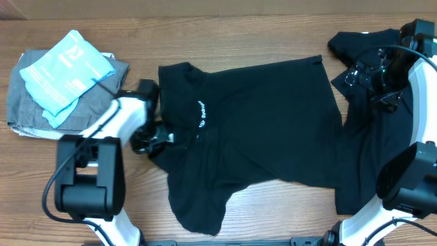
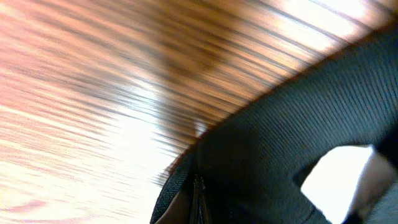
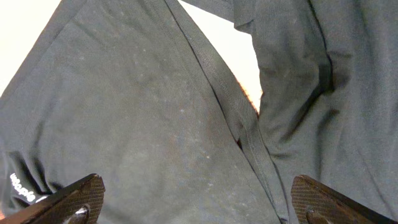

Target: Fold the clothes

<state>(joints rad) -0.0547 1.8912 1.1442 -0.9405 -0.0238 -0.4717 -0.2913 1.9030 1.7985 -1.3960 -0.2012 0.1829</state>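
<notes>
**Soft black polo laid flat, collar to the left**

At the far left, a packet point(image 1: 65, 75) is seen on top of a grey garment point(image 1: 24, 113). Neither is to be folded. Near them, the left gripper point(image 1: 151, 139) is held low at the collar point(image 1: 172, 131) of the polo point(image 1: 273, 130). It is shut. Its fingertips are shown at the bottom of the blurred wrist view, where the table point(image 2: 93, 93), black cloth and a white piece are also seen.

The polo is spread out in the middle of the table. Its collar is pointed left and its bottom edge right, so its long line runs from left to right. The logo point(image 1: 201, 114) is faced up. One sleeve point(image 1: 181, 74) is stuck out toward the far side of the table and the other toward the near side.

The cloth is judged to be light, thin and floppy. It will sag when lifted, and it cannot be broken. It is best held by an edge: the collar, a shoulder, a sleeve end or a bottom corner. If it were pinched in the middle, it would likely be bunched up.

At the right, a second black garment point(image 1: 362, 164) is laid partly bunched, right up against the polo's bottom edge. The right gripper point(image 3: 202, 205) is held above black cloth with its fingers wide apart, and nothing is gripped.
</notes>
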